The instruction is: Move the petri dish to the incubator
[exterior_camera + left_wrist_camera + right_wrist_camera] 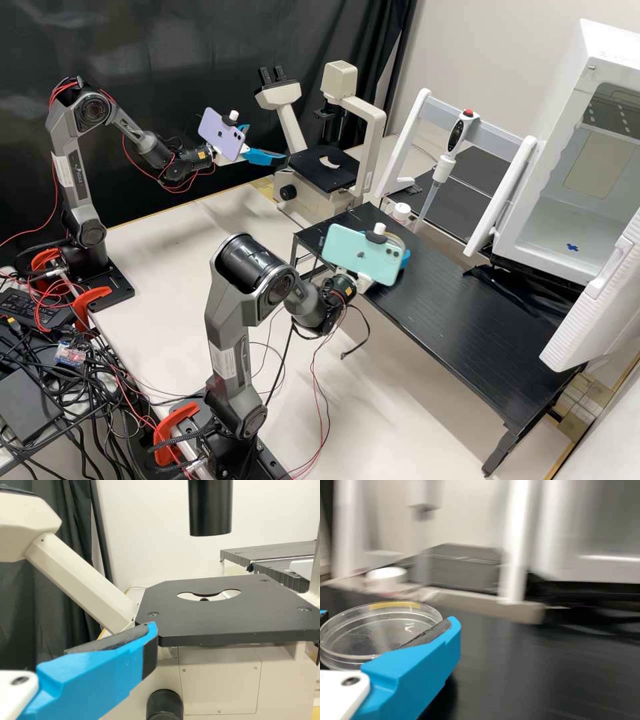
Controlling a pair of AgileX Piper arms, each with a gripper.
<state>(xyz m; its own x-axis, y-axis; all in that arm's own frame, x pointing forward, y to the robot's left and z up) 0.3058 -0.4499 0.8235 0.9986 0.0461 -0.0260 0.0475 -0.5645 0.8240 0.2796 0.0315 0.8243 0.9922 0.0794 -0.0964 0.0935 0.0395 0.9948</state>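
two pale tables, a gap between: one lies under both arms, the other under the microscope.
black bench (467, 320): raised above the pale tables.
incubator (583, 40): white, beside the bench's far side; its door (600, 307) swings out over the bench's end, and a blue patch (572, 247) sits on the chamber floor.
microscope (313, 200): just in front of the left gripper (267, 142), its dark stage (215, 615) level.
white stand (493, 130): between microscope and incubator, a pipette (455, 137) hanging tip down from it.
black cloth (510, 290): crumpled by the incubator's base.
left gripper: fingers apart, near the stage.
right gripper (404, 259): fingers closed in on the petri dish (375, 635), above the black bench.
petri dish: clear, roughly level between the blue fingers, a yellow strip (395, 605) at its edge; contents too faint to tell.
white jar (401, 212): near the pipette.
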